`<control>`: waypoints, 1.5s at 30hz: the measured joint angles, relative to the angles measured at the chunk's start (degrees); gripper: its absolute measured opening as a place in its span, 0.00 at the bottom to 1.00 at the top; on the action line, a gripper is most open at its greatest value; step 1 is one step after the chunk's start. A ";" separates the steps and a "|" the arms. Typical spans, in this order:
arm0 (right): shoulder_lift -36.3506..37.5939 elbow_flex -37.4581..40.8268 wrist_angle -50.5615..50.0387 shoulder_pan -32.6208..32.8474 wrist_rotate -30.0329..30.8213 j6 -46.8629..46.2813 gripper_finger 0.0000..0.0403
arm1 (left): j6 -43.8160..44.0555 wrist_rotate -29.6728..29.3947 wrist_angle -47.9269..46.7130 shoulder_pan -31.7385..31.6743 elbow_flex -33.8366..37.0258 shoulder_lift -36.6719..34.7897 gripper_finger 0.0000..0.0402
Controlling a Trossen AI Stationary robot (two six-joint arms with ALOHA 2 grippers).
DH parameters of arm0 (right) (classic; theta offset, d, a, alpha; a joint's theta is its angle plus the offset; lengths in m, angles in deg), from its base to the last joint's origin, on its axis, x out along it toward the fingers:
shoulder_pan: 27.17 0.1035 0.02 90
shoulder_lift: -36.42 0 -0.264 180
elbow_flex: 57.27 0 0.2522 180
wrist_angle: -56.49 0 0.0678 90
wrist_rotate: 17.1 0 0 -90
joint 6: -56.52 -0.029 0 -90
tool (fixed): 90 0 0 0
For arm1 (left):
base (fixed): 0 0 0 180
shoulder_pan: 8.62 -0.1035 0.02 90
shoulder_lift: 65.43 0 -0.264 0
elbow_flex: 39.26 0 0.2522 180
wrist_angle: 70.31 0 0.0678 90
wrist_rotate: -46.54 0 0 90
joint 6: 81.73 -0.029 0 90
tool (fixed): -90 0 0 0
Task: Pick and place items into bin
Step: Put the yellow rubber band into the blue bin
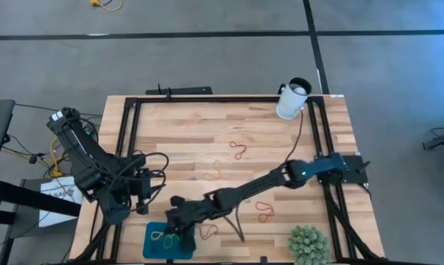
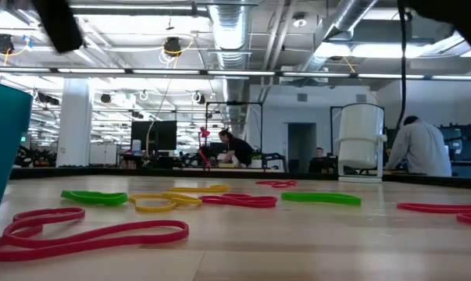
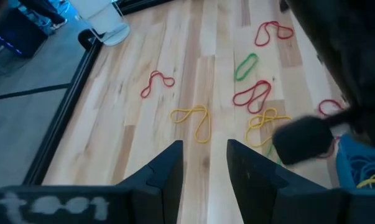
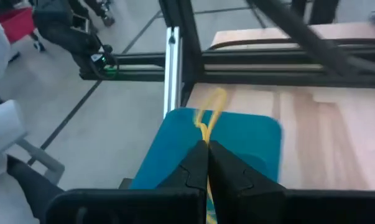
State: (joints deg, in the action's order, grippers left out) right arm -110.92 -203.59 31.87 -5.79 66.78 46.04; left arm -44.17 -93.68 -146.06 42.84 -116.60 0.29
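The teal bin [image 1: 154, 249] sits at the table's near edge, left of centre; it also shows as bin [image 4: 249, 146] and bin [image 2: 1, 148]. My right gripper [image 4: 207, 144] reaches across the table to right gripper [image 1: 174, 222], just above the bin, and is shut on a yellow rubber band [image 4: 211, 112]. Red, yellow and green rubber bands [image 3: 255, 94] lie flat on the wood, seen again as bands [image 2: 153, 203]. My left gripper [image 3: 204, 146] is open above bare wood at left gripper [image 1: 142, 197], left of the bin, touching nothing. My right gripper pinches the yellow band between its two fingertips at one end of the loop [image 4: 205, 135]. The rest of the loop [image 4: 217, 99] sticks out past the fingertips over the bin. In the high view the yellow loop [image 1: 159, 235] shows against the bin's floor.
A white cup [image 1: 291, 99] stands at the far right corner and a spiky green plant [image 1: 308, 246] at the near right. A black frame [image 1: 129, 132] rims the table. Loose red bands [image 1: 240, 149] lie mid-table. People stand in the room beyond [image 2: 419, 148].
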 joint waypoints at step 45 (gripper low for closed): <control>15.74 -1.87 -50.32 -1.76 -2.32 4.98 0.24 | 21.40 -1.54 -1.11 -7.12 0.04 1.85 0.28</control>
State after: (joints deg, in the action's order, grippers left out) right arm -95.18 -205.46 -18.44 -7.55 64.47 51.01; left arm -22.77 -95.21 -147.17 35.72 -116.55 2.14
